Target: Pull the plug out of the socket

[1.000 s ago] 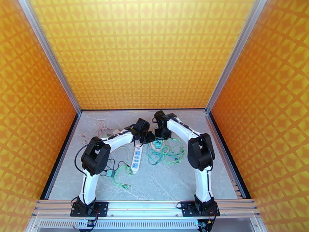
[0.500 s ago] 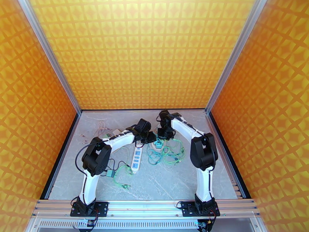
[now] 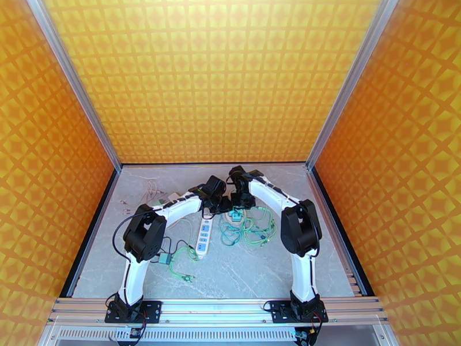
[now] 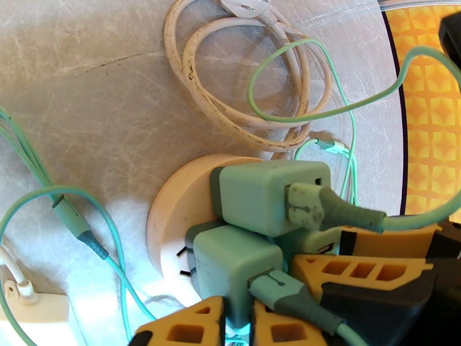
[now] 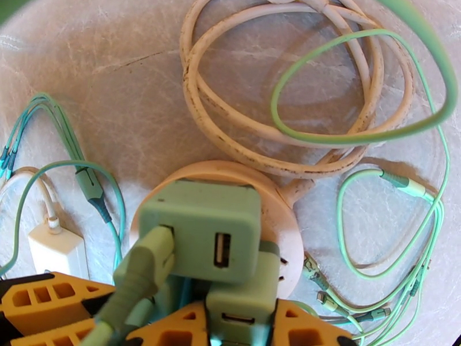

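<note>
**Plugs seated, pull not yet made**

From above: reaching to the socket [image 3: 235,215], 12 o'clock on the table [image 3: 259,272]. Left wrist: straddling a plug [image 4: 236,263] at 6 o'clock with the left jaws, grip unclear. Right wrist: pinching a second plug [image 5: 242,298] between narrowed right jaws, seemingly not yet out of the socket.

Socket [image 4: 173,206]: round cream disc, I see it lying flat, mid-table toward the far side.
Plugs [image 4: 265,194]: mint-green cubes, I count at least two, seated side by side in it, green cables in their ports.
</note>
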You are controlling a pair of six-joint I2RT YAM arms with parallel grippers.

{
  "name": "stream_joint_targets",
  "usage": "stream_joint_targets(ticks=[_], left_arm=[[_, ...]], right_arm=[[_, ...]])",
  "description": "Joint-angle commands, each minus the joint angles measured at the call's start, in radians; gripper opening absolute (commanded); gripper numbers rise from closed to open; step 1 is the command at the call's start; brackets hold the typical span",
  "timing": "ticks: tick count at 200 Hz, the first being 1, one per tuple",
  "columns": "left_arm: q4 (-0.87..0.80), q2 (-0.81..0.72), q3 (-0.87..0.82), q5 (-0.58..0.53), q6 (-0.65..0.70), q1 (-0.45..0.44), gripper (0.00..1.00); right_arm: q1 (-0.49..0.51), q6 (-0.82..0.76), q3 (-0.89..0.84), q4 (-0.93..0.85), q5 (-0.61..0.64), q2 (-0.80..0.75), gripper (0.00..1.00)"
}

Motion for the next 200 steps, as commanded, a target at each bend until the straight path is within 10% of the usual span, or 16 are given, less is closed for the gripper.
stream_joint_targets(ticks=[1,62,151,200], left_arm=[[-0.166,0.142,-0.089,-0.061,-0.001,-0.044,0.16],[-0.161,0.141,-0.104,-0.061,-0.006,-0.045,0.16],[-0.212,0.185,-0.015,-0.061,0.022,-0.054,0.16],[-0.224,0.193,-0.017,-0.061,0.023,-0.054,0.16]], right_arm=[[-0.009,0.014,-0.015,0.037,-0.268,-0.085,0.19],[-0.093,-0.018,0.000,-0.002,-0.280,-0.103,0.19],[0.145,-0.008,0.024,-0.013,-0.180,-0.027,0.18],[0.109,-0.031,0.061,-0.041,-0.182,-0.036,0.18]])
